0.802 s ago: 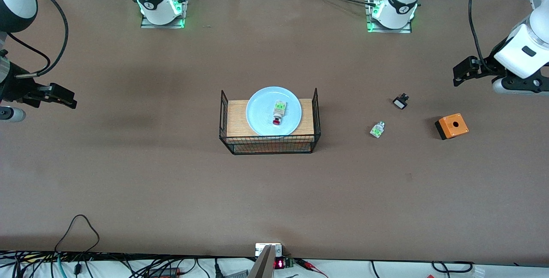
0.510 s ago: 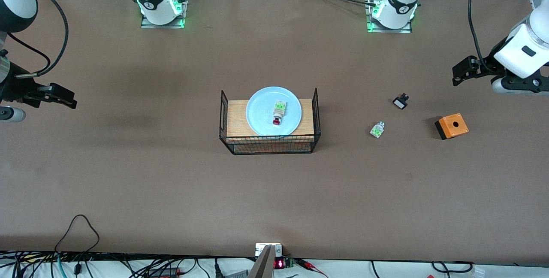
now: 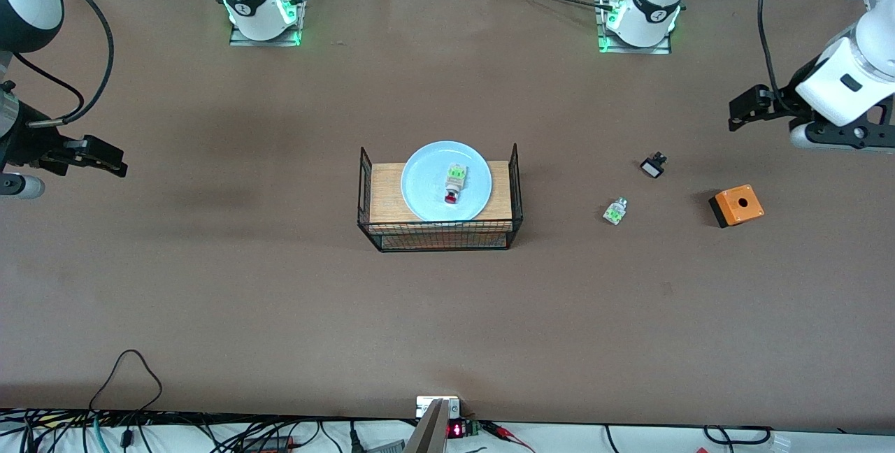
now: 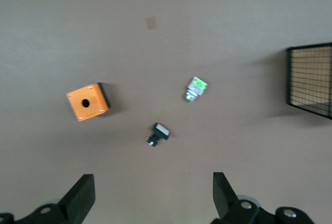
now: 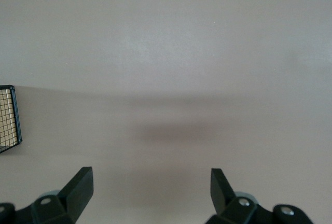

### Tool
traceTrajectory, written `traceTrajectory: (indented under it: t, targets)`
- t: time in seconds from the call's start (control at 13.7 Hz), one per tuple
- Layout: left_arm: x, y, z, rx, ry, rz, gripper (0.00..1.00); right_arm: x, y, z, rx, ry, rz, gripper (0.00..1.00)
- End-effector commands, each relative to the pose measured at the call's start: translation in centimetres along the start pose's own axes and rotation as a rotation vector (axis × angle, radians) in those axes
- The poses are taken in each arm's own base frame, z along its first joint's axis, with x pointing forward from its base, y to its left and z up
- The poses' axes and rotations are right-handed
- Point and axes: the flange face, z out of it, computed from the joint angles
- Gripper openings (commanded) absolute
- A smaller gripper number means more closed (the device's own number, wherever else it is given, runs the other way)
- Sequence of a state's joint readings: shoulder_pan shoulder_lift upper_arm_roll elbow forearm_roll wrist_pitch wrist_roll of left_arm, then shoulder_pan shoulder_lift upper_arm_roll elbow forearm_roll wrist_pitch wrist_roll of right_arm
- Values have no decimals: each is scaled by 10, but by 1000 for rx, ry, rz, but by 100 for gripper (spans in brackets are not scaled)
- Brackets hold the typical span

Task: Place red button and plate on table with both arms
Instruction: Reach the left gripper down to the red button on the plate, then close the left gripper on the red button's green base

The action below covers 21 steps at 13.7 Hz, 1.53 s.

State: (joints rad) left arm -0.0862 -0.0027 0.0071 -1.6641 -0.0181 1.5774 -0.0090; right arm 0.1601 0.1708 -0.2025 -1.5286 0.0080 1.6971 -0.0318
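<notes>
The pale blue plate (image 3: 428, 191) lies on the wood top of a black wire basket (image 3: 440, 238) at mid table. The red button (image 3: 454, 182), beige with a green patch and a red cap, lies on the plate. My left gripper (image 3: 742, 112) is open and empty, up over the brown table (image 3: 280, 285) at the left arm's end. In the left wrist view its fingers (image 4: 83, 195) stand wide apart. My right gripper (image 3: 101, 158) is open and empty over the table at the right arm's end. Its fingers (image 5: 80, 185) frame bare table.
An orange box with a hole (image 3: 736, 205), a small black part (image 3: 653, 165) and a green-patched part without red (image 3: 615, 211) lie on the table between the basket and the left arm's end. They also show in the left wrist view: box (image 4: 88, 101), black part (image 4: 157, 134), green part (image 4: 195, 88).
My left gripper has moved a little up in the front view, toward the robots' bases. The right arm has barely moved. The plate and button have not moved.
</notes>
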Motion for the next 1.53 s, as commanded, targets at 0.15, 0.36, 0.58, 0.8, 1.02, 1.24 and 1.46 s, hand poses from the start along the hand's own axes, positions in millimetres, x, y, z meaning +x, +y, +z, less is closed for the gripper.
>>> traceTrajectory:
  t: [0.15,0.36,0.58,0.8,1.02,1.24,1.46]
  targets:
    - [-5,118,18,-4,-78,125,100,-4,-4,-7,12,-1,3,100]
    - [2,194,31,-86,-77,183,100,-4,-3,-8,10,1,6,100]
    - [10,276,51,-131,-45,142,100,-4,-4,-8,13,1,8,100]
    - [19,353,73,-86,-7,60,100,-4,-4,-8,13,1,8,100]
    - [20,417,113,-48,68,60,100,-4,-3,-8,13,1,9,100]
    - [24,454,165,-35,131,58,100,-4,-2,-7,13,-2,11,100]
    - [28,464,196,-8,145,74,100,-3,-1,-6,13,-2,12,100]
